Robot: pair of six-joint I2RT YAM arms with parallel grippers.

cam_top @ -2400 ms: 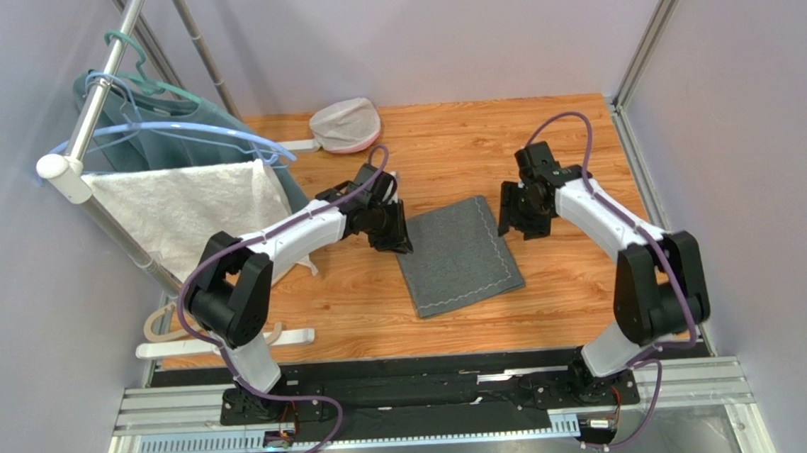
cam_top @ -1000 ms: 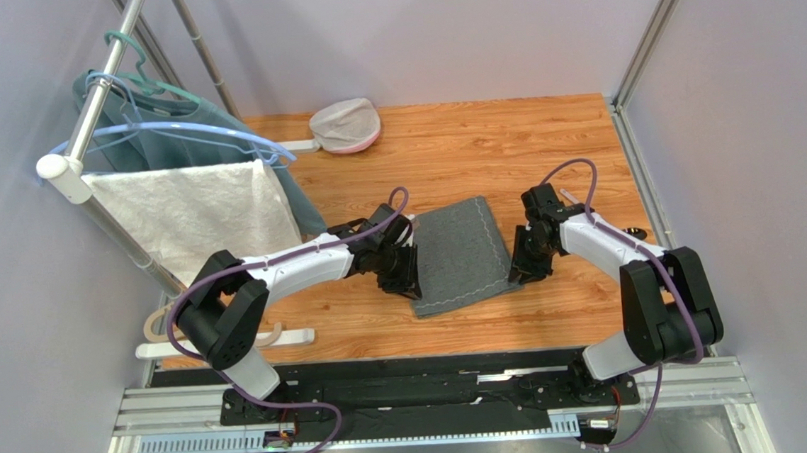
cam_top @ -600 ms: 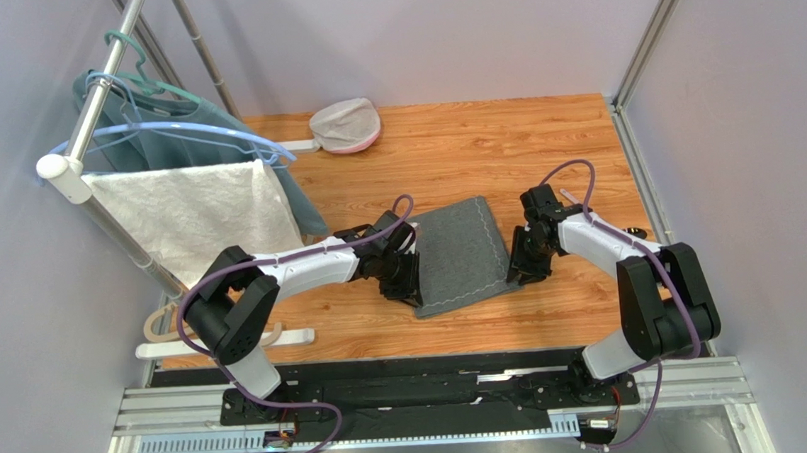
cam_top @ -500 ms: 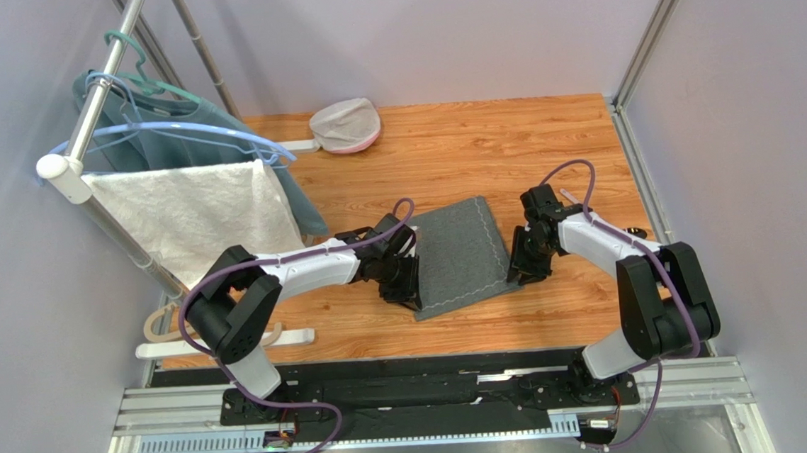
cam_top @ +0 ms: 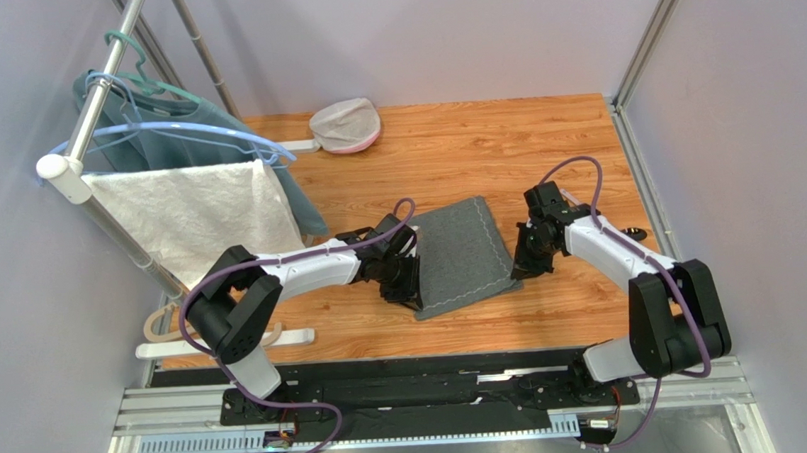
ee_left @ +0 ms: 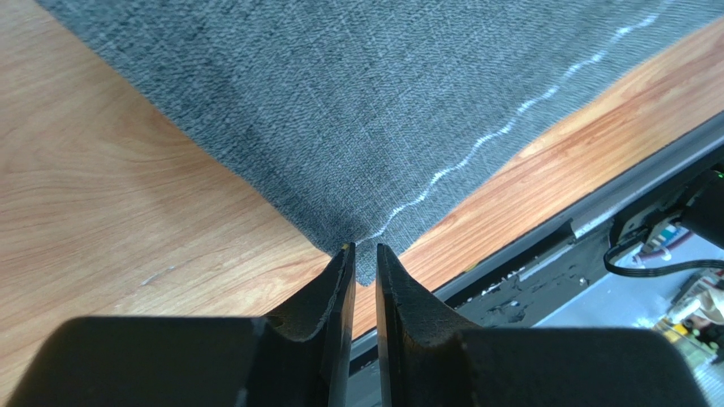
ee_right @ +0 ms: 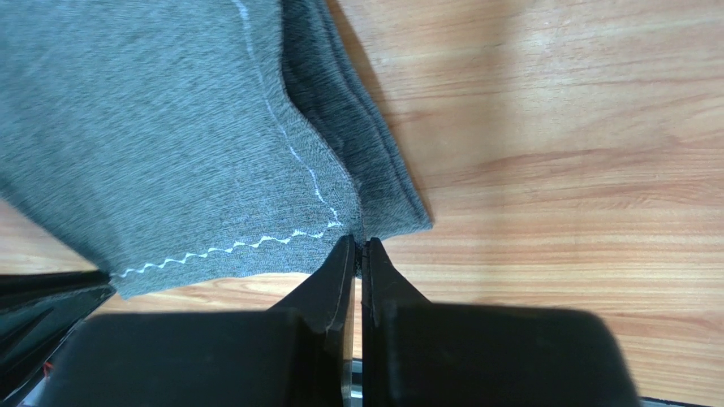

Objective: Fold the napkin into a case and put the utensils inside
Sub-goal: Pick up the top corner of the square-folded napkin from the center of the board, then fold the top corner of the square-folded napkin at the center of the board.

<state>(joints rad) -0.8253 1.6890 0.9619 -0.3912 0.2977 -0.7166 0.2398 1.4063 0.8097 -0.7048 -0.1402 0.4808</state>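
We are clamping the right gripper (ee_right: 358, 246) onto the napkin's (cam_top: 461, 254) near right corner; the left gripper (ee_left: 361, 254) is sitting nearer now.

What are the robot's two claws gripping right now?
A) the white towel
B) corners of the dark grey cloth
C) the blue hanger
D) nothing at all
B: in the wrist views the left claw and the right claw each pinch a near corner of the napkin.

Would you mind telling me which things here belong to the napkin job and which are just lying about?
Job: napkin, left gripper, right gripper.
Lying about: white towel, teal garment, mesh cover.
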